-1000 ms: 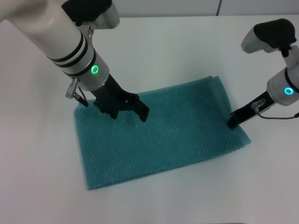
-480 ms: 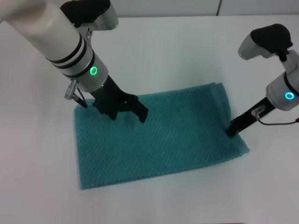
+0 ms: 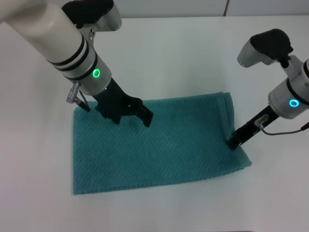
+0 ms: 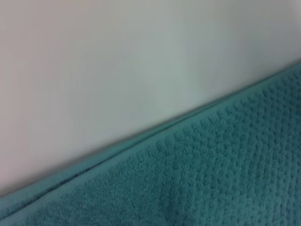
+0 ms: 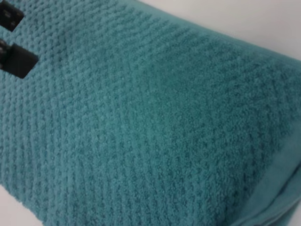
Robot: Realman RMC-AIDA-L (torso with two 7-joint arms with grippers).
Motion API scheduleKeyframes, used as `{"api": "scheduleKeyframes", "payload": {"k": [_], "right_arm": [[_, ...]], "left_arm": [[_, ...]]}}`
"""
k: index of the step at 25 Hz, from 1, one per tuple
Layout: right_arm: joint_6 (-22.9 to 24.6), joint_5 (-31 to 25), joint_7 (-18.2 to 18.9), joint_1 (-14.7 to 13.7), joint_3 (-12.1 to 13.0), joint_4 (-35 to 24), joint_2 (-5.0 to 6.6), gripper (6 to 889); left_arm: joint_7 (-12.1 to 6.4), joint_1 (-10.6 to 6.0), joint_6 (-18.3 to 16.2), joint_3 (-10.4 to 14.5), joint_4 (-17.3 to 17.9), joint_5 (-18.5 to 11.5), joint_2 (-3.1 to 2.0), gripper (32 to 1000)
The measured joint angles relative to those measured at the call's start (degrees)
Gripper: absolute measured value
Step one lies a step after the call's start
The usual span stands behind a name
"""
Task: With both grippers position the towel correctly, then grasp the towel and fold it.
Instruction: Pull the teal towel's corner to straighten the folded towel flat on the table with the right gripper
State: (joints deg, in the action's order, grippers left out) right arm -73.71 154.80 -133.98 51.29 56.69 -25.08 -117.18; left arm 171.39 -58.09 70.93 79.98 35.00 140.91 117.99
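The teal waffle-weave towel [image 3: 159,145] lies flat on the white table [image 3: 183,53], its long side running left to right. My bulky left gripper [image 3: 131,119] stands open over the towel's far edge, left of the middle, both black fingertips above the cloth. The slim right gripper [image 3: 232,143] touches the towel's right end near its short edge. The left wrist view shows only the towel's hem [image 4: 211,179] against the table. In the right wrist view the towel [image 5: 141,117] fills the picture, with the left gripper's fingertips [image 5: 18,60] far off.
Bare white table surrounds the towel on all sides. A thin cable [image 3: 285,131] hangs from the right arm just above the table beside the towel's right end. A wall edge [image 3: 227,7] runs along the back.
The right gripper has moved left and toward me, dragging the towel's right end with it. The towel has turned to lie squarer. The left gripper has stayed in place.
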Motion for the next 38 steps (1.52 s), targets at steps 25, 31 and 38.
{"api": "scheduleKeyframes", "payload": {"k": [25, 31, 38], "right_arm": [[-3.0, -0.2, 0.3, 0.0, -0.2, -0.6, -0.27, 73], [-4.3, -0.2, 0.3, -0.4, -0.2, -2.6, -0.34, 79], [-5.3, -0.2, 0.4, -0.4, -0.4, -3.4, -0.33, 418]], "left_arm": [[0.0, 0.09, 0.0, 0.0, -0.1, 0.1, -0.04, 907], [0.0, 0.09, 0.0, 0.0, 0.0, 0.1, -0.04, 906], [0.0, 0.17, 0.0, 0.0, -0.1, 0.2, -0.04, 905]]}}
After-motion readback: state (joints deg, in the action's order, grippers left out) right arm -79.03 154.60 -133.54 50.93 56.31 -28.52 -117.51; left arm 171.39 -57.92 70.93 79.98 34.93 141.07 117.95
